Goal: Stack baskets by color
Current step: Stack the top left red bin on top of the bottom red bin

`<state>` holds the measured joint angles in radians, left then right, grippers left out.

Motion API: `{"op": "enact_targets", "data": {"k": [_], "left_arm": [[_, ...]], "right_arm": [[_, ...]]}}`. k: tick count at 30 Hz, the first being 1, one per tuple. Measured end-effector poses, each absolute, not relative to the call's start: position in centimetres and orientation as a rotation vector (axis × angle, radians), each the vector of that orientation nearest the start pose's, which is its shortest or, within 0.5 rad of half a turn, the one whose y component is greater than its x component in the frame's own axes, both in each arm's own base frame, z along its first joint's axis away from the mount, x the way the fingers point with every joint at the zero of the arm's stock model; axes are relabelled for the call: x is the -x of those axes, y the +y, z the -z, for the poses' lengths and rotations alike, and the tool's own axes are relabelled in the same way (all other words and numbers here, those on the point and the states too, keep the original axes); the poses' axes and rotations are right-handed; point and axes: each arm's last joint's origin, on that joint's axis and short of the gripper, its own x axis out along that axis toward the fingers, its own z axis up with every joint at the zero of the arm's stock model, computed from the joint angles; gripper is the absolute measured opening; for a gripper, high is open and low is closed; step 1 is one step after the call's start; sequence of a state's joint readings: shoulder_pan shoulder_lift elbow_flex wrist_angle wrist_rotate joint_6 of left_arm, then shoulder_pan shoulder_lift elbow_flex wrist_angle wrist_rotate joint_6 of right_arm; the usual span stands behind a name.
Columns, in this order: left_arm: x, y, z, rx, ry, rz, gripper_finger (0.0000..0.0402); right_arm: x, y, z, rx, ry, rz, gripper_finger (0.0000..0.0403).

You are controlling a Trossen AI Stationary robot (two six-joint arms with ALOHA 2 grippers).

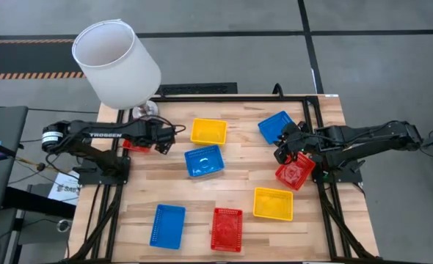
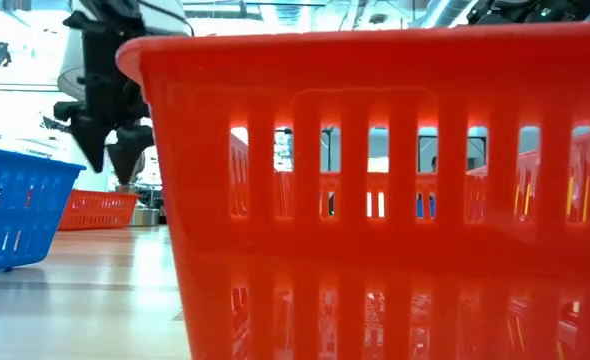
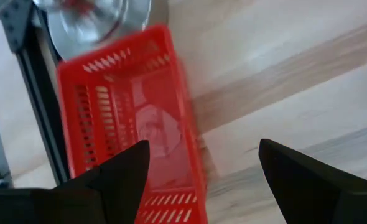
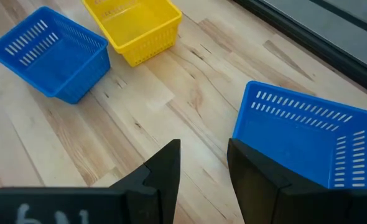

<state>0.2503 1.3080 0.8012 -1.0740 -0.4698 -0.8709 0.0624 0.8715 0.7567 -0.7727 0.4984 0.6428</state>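
Baskets of perforated plastic scattered over the wooden table (image 1: 224, 194), none stacked. Left gripper (image 1: 160, 139) spread wide, empty, over a red mesh basket (image 3: 127, 124) at left of the high view. Right gripper (image 1: 286, 150) parted, grasping nothing, beside a blue mesh basket (image 4: 308, 134) at upper right.

Grey floor (image 1: 378, 51) with dark seam lines surrounds the wooden table (image 1: 238, 180). A large white lampshade (image 1: 116, 62) stands at the table's far left corner.
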Motion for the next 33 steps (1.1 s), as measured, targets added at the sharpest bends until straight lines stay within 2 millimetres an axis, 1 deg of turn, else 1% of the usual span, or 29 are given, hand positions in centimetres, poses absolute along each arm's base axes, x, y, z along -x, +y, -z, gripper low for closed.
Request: {"op": "enact_targets", "data": {"k": [5, 8, 13, 17, 19, 21, 23, 31, 32, 33], "left_arm": [[-17.6, 6.0, -18.2, 0.548, 1.236, -1.243, 0.0290], [-17.4, 6.1, -18.0, 0.554, 1.218, -1.274, 0.0290], [-17.5, 6.3, -17.4, 0.587, 1.190, -1.263, 0.0290], [-17.0, 6.5, -16.4, 0.612, 1.204, -1.259, 0.0290], [-16.7, 6.7, -16.1, 0.618, 1.223, -1.252, 0.0282], [-16.7, 6.9, -16.1, 0.624, 1.233, -1.244, 0.0261], [-16.6, 7.1, -16.1, 0.631, 1.234, -1.247, 0.0227], [-16.6, 7.2, -16.1, 0.581, 1.245, -1.233, 0.0039], [-16.7, 7.2, -16.1, 0.574, 1.253, -1.216, 0.0021], [-16.7, 7.2, -16.1, 0.568, 1.265, -1.195, 0.0011]], "right_arm": [[-16.0, -0.4, -26.5, -0.326, 0.691, 0.649, 0.0157], [-16.0, -0.4, -26.5, -0.309, 0.699, 0.642, 0.0157], [-16.0, -0.4, -26.5, -0.302, 0.705, 0.640, 0.0157], [-16.0, -0.4, -26.5, -0.302, 0.705, 0.640, 0.0157], [-16.0, -0.4, -26.5, -0.303, 0.705, 0.639, 0.0157], [-16.0, -0.4, -26.5, -0.302, 0.705, 0.639, 0.0157], [-16.0, -0.4, -26.5, -0.302, 0.705, 0.639, 0.0157], [-16.0, -0.4, -26.5, -0.302, 0.705, 0.639, 0.0157], [-16.0, -0.4, -26.5, -0.302, 0.705, 0.639, 0.0157], [-16.0, -0.4, -26.5, -0.302, 0.705, 0.639, 0.0157]]}}
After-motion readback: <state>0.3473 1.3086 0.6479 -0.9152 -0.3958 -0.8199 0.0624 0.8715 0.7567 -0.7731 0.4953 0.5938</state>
